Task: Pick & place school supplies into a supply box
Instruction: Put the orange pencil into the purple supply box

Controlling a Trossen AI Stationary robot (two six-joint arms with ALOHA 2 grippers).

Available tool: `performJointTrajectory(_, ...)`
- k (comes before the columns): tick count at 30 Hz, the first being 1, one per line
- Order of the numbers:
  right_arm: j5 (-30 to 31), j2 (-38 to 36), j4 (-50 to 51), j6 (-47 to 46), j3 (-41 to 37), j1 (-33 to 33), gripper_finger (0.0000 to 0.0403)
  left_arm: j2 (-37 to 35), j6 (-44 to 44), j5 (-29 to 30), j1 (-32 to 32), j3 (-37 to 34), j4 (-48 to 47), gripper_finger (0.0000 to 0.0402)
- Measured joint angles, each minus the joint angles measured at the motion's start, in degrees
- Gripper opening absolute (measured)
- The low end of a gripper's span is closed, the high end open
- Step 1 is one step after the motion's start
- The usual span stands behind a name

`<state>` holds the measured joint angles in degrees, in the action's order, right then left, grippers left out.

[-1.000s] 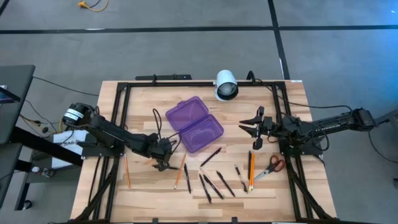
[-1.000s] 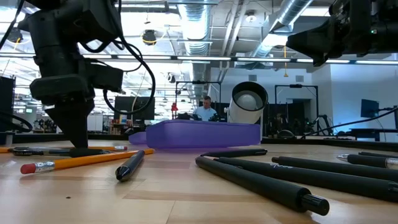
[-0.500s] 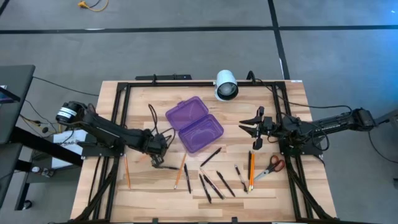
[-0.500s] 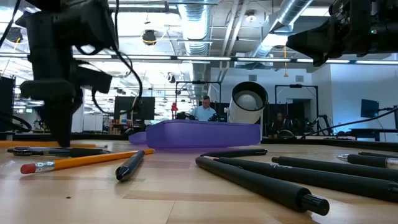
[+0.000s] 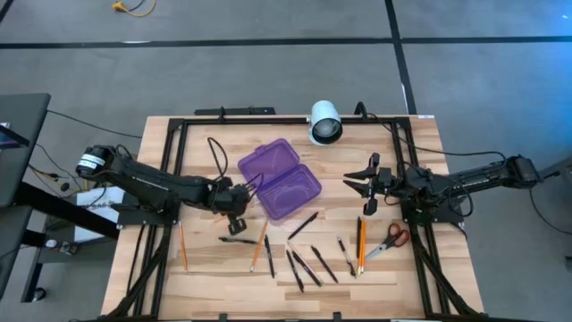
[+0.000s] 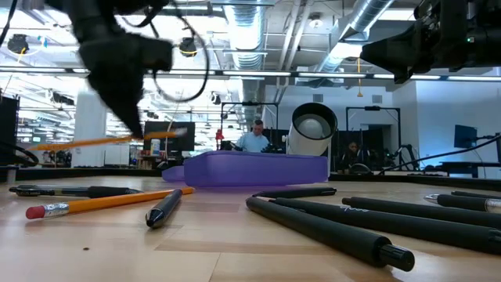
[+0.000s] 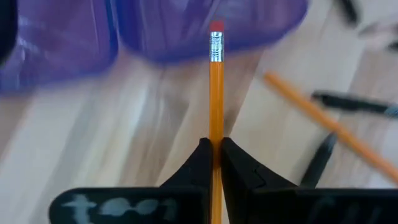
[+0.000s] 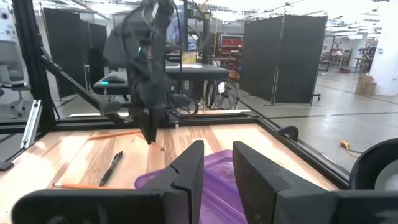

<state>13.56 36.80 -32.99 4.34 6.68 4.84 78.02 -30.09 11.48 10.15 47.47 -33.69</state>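
The left tool [image 5: 234, 201] hangs above the worktop [image 5: 420, 268] just left of the purple box [image 5: 279, 177], its fingers pinched tight on an orange pencil [image 7: 216, 112]. From overhead that pencil is barely visible; the left wrist view shows it plainly, running between the fingers with its eraser end over the box's edge, and the low view shows it [image 6: 102, 142] held level in the air. A second ago this tool was down at the worktop among the supplies; it has since risen and shifted toward the box, with the pencil lifted.

The right tool [image 5: 367, 183] waits right of the box, unmoved, fingers partly apart with nothing between them; its wrist view looks across the open box [image 8: 214, 180] at the left arm.

The box lies open, left of centre on the far half. The other pencils and pens [image 5: 302, 261] lie scattered on the near half, scissors [image 5: 391, 240] at the near right. A white camera [image 5: 324, 122] stands at the far edge. I can read no writing anywhere.
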Motion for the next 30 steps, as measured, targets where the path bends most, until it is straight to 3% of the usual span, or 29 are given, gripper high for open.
performJointTrajectory(5,0.0,0.0,0.0,0.0,0.0,0.0,0.0082,0.0,8.8,1.5,-3.7,6.0,4.3,0.0)
performJointTrajectory(13,0.0,0.0,-0.2,-1.3,0.0,0.0,0.0082,3.5,19.2,2.5,-12.1,6.9,27.6,0.0)
performJointTrajectory(18,0.0,0.0,0.3,-1.4,0.0,0.0,0.0082,12.4,20.1,-4.2,-15.2,6.9,38.3,0.0)
performJointTrajectory(26,0.0,0.0,0.5,-1.4,0.0,0.0,0.0082,19.2,18.9,-8.2,-17.4,7.1,40.6,0.0)
performJointTrajectory(30,0.0,0.0,0.6,-1.5,0.0,0.0,0.0082,19.4,19.9,-8.2,-17.7,9.5,32.2,0.0009)
